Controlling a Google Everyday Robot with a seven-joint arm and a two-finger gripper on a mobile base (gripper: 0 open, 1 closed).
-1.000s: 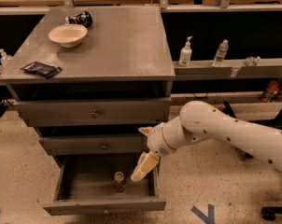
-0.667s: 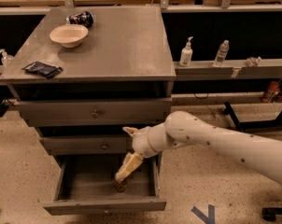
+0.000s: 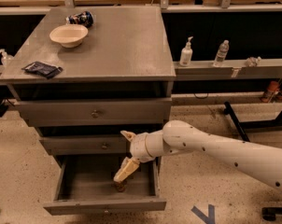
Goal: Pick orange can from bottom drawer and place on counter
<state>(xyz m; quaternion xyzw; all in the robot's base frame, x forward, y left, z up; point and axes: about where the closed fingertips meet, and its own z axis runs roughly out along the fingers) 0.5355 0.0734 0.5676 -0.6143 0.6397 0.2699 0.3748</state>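
The bottom drawer [image 3: 103, 205] of the grey cabinet is pulled open. The orange can [image 3: 120, 187] stands upright on the drawer floor near its middle, with only its lower part showing. My gripper [image 3: 124, 172] reaches down into the drawer from the right and sits right over the can's top, covering it. The white arm stretches in from the right edge. The counter [image 3: 122, 45] is the wide grey top of the cabinet, well above the gripper.
On the counter are a cream bowl [image 3: 68, 34], a dark blue can [image 3: 80, 18] on its side and a dark packet [image 3: 42, 69]. A narrow shelf at right holds a pump bottle [image 3: 186, 52] and a water bottle [image 3: 221, 53]. A black stand leg [image 3: 235, 121] is on the floor.
The arm has swung left and lowered into the open drawer. The gripper went from beside the can, on its right, to directly over it.
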